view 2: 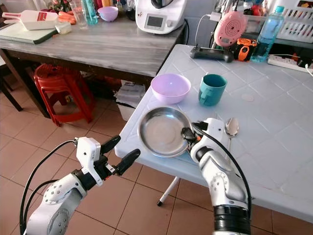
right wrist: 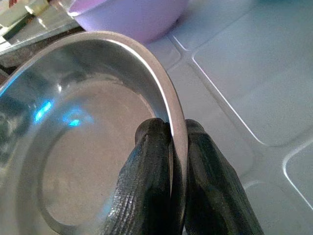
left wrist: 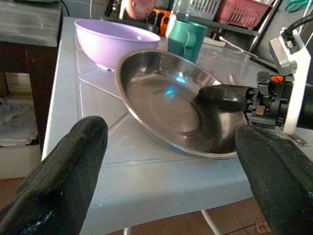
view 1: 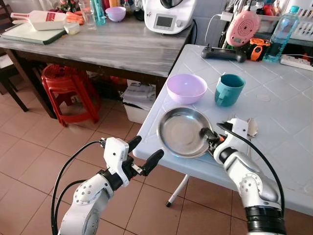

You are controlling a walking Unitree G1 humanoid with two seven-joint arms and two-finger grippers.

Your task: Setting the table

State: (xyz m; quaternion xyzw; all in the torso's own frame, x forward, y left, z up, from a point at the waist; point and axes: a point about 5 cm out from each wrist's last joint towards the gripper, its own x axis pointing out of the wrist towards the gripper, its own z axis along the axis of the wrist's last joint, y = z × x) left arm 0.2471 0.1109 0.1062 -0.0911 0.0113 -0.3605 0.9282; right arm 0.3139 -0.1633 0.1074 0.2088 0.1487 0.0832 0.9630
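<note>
Right claw (view 1: 211,137): clamped on the near-right rim of the round shiny steel plate (view 1: 183,131), one black finger inside the dish, the other outside, the rim pinched between them in the right wrist view.
Left claw (view 1: 142,154): fingers spread wide and holding nothing, hanging in the air off the near-left corner of the pale blue tiled surface (view 1: 283,112), aimed toward the plate.
Steel plate: near the front edge of the surface, by its left corner. The left wrist view suggests the gripped side is raised a little off the tiles, though I cannot be sure of it.
Key relation: the plate lies directly ahead of the right claw and already in its grip; from the left claw it is forward and to the right, across the edge of the surface. The right arm is plainly the nearer, and the one doing the work.
Neighbours: a lilac plastic bowl (view 1: 186,88) just beyond the plate, a teal mug (view 1: 229,89) to the right of the bowl, a metal spoon (view 1: 252,128) lying just right of the right wrist with its long axis running away from the robot.
Judged step: placing or shifting the plate into its setting.
What the next move calls for: a level slide or set-down away from the front edge.
Risk: the plate sits close to that edge, and the rim grip is thin, so it could pivot or slip.
</note>
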